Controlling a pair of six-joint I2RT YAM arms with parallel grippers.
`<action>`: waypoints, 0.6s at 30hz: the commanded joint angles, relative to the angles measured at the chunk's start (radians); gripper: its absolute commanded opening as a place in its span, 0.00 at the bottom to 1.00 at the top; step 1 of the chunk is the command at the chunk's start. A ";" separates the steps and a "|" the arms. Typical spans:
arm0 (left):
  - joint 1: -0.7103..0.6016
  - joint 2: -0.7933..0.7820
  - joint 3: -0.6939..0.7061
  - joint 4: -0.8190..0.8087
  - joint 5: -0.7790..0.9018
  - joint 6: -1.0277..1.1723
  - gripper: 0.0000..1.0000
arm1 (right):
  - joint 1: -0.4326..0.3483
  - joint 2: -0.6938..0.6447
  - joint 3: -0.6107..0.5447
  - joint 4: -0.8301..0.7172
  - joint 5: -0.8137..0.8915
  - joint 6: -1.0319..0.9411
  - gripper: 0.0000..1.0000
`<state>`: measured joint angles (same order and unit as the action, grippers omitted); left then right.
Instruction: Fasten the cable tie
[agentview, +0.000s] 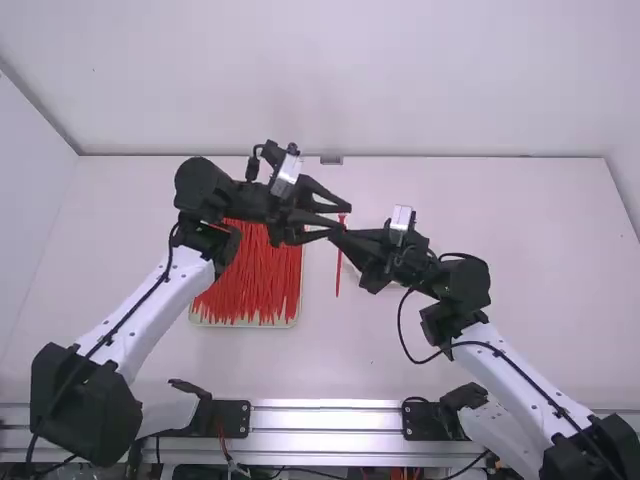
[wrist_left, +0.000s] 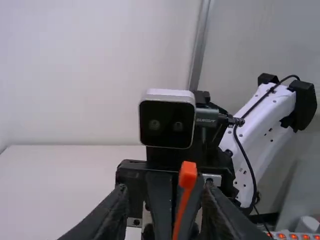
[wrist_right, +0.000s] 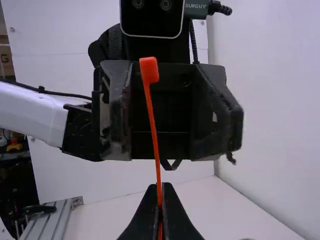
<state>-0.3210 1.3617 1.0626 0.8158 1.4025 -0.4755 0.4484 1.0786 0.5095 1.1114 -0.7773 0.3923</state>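
A single red cable tie hangs upright above the table, pinched partway along its strap by my right gripper, which is shut on it. In the right wrist view the tie's head points up above my shut right gripper. My left gripper faces it with its jaws partly open, one finger on each side of the strap's upper end. From the left wrist view the tie's head stands between my open left fingers, without touching them.
A heap of several red cable ties lies in a shallow pale tray under the left arm, left of centre. Bare white table stretches to the right and far side. A metal rail runs along the near edge.
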 joint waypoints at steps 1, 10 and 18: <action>-0.007 0.001 0.023 0.004 -0.004 0.000 0.36 | 0.005 -0.005 0.034 0.008 0.019 0.000 0.00; -0.003 0.001 0.023 0.005 -0.007 0.000 0.02 | 0.002 -0.005 0.034 0.008 0.019 0.000 0.00; -0.002 0.001 0.023 -0.004 -0.028 -0.020 0.02 | -0.013 -0.005 0.034 0.002 0.019 0.019 0.72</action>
<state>-0.3244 1.3617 1.0622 0.8040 1.3911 -0.4824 0.4435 1.0786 0.5095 1.1072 -0.7635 0.3981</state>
